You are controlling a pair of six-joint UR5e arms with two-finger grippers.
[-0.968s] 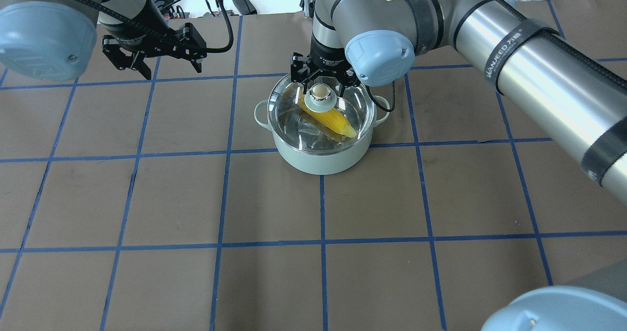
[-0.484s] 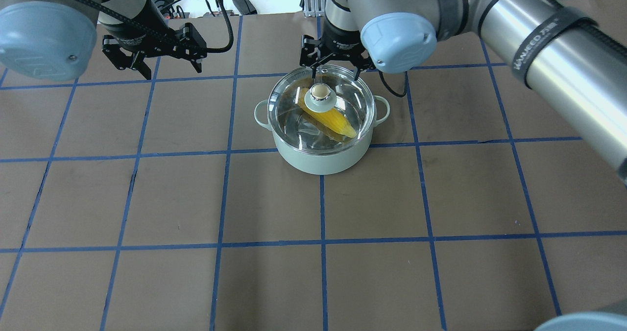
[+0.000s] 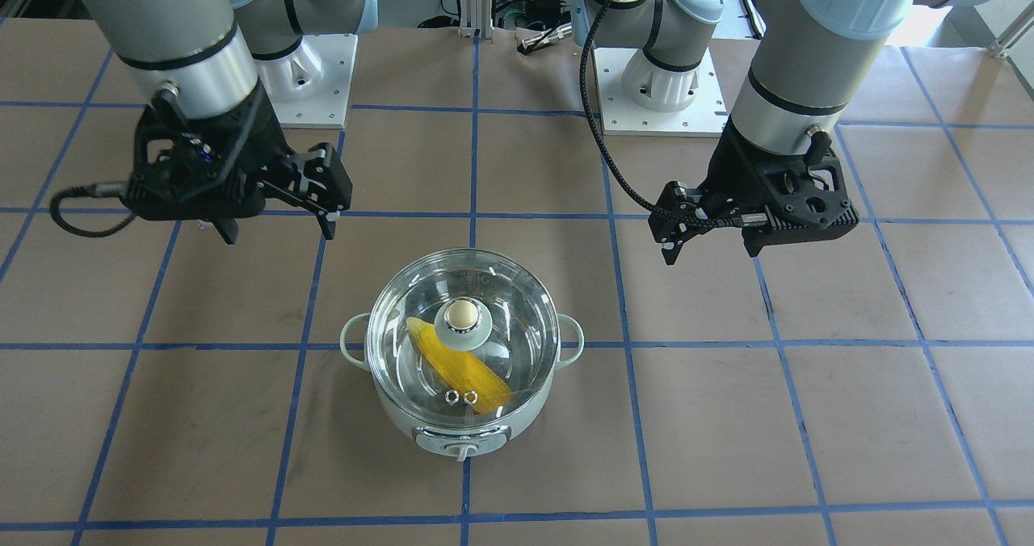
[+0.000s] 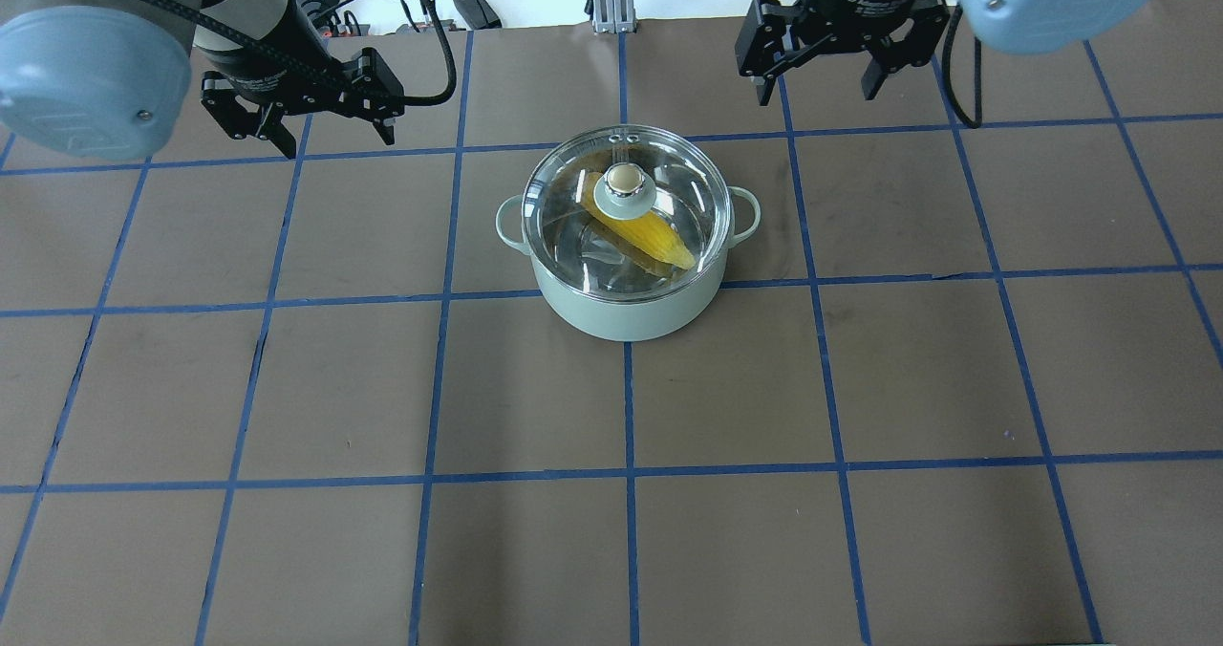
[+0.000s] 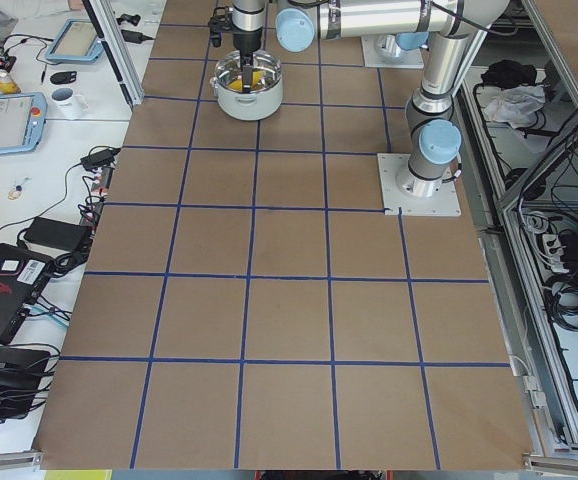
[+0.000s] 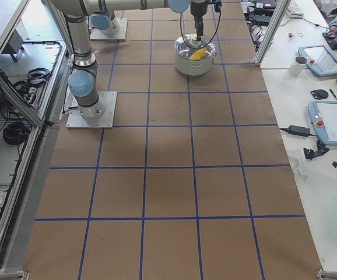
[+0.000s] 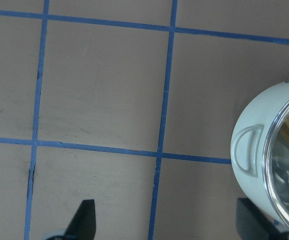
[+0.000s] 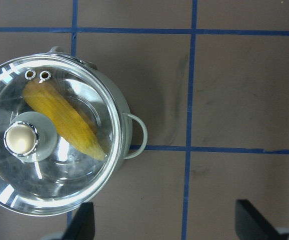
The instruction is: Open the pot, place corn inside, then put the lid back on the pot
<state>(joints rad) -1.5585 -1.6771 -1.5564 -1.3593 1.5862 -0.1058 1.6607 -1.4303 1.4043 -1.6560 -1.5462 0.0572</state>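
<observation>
Toward the operator edge of the bench (image 4: 287, 388), we note the pot (image 4: 626, 313), lid (image 4: 674, 195) seated, corn (image 4: 657, 241) inside; left gripper (image 4: 336, 138) and right gripper (image 4: 818, 93) both spread, empty

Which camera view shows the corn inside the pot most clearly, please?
The right wrist-mounted view: it looks straight down through the lid and the corn is large and sharp, nearly its whole length visible. Overhead and front-facing views show it smaller; the side views, a yellow speck; the left wrist, a sliver.
</observation>
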